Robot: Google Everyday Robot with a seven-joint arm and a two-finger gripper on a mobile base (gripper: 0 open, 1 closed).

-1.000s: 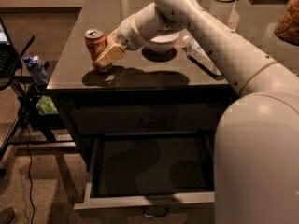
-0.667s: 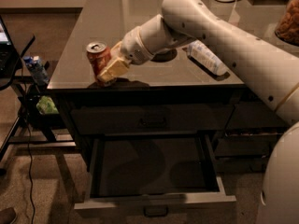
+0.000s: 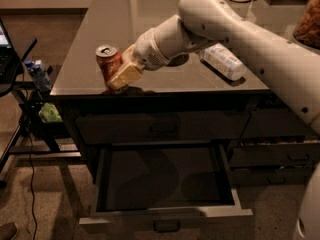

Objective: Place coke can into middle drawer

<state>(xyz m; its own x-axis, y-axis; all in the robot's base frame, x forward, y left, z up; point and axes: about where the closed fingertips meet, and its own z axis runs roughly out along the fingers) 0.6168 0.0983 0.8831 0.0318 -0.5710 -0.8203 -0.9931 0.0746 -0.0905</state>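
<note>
The coke can is an orange-red can with a silver top. It is held upright at the front left corner of the dark desk top. My gripper is shut on the coke can from its right side, with one tan finger across the can's lower body. The middle drawer stands pulled open below the desk, with a dark inside, a pale grey front edge and a small loop handle. The can is above and to the left of the drawer's opening.
A clear plastic bottle lies on the desk top to the right of my arm. A closed top drawer sits above the open one. Narrower drawers stand at the right. A stand with a blue carton is at the left.
My arm has carried the coke can forward, toward the desk's front edge. My arm has moved aside, so more of the open drawer shows.
</note>
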